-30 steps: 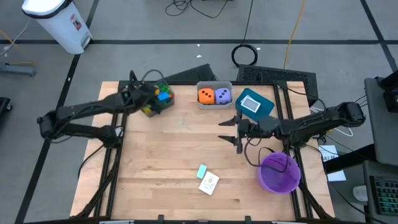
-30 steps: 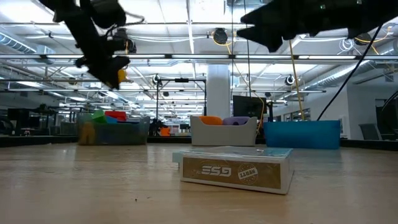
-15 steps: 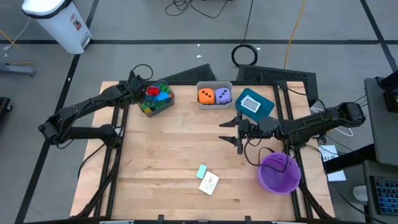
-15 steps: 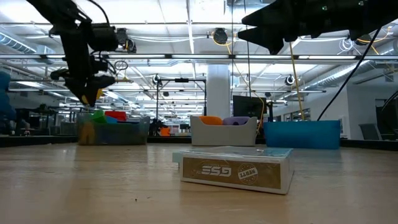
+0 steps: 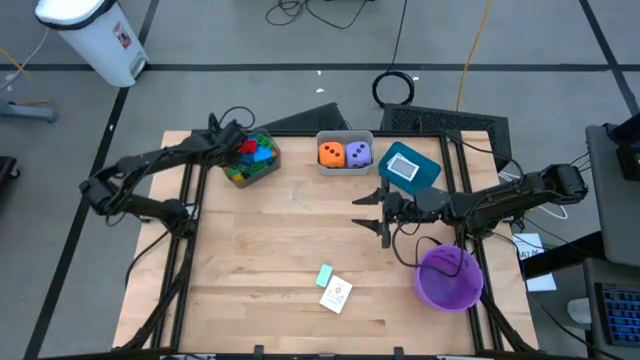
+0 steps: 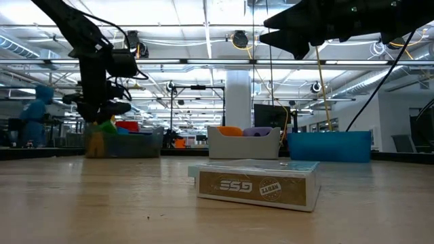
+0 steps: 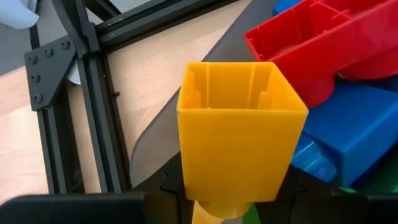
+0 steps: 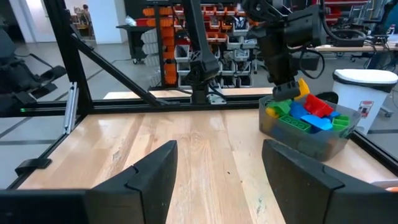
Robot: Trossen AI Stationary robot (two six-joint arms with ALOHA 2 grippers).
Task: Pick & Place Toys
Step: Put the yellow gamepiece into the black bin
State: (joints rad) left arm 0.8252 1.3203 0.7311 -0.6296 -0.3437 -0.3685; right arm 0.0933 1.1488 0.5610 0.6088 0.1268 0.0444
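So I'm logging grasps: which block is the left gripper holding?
The yellow block, pinched in the left gripper above the bin's red and blue blocks.

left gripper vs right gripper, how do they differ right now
The left gripper is shut on a yellow block at the bin of blocks; the right gripper is open and empty. Left sits at the table's far corner; right hovers over bare wood nearer the middle. Both are dark, two-fingered.

Your robot had two slim, matte black jointed arms, the left arm (image 5: 150, 165) and the right arm (image 5: 505, 198), with thin black cables looping beside them; the right one's fingers (image 8: 149, 171) were broad dark wedges.
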